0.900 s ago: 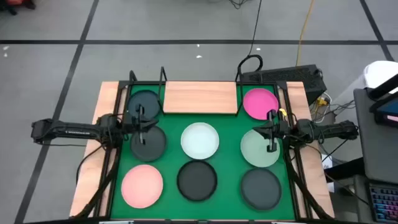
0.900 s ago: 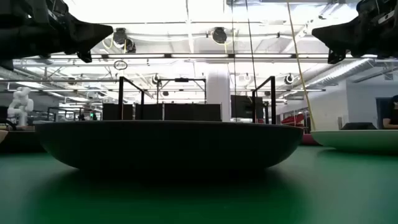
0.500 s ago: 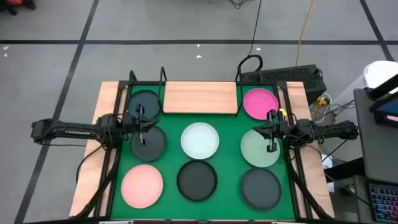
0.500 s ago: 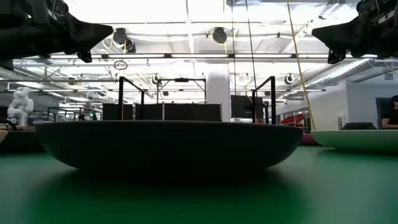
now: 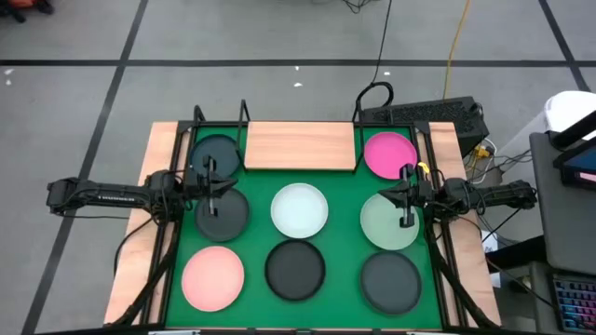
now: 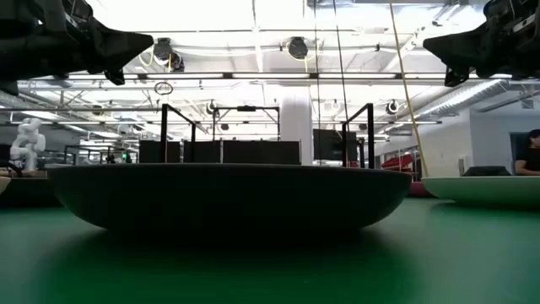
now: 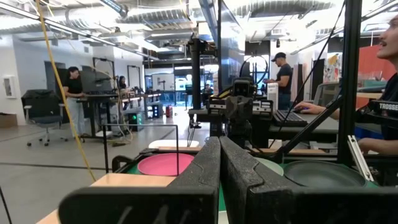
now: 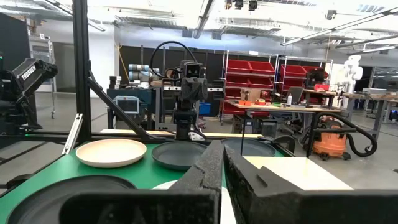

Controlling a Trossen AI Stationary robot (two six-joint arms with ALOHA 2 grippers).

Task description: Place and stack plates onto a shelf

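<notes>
Your left gripper (image 5: 213, 182) and right gripper (image 5: 406, 197) hover above the mat (image 5: 342, 268), both with jaws pressed together, empty. The shelf (image 5: 300, 146) is bare; eight plates (image 5: 299, 209) lie on the mat.

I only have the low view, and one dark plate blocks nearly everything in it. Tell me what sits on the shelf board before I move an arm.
Observer: Nothing. In the high view the light wood of the shelf board is bare.
Operator: Give me the plates on either side of it.
Observer: The back dark plate lies off its left end, and the magenta plate lies off its right end.
Operator: Now report the grippers.
Observer: The left gripper is over a second dark plate, and the right gripper is over the pale green plate. The wrist views show both with fingers shut and empty.
</notes>
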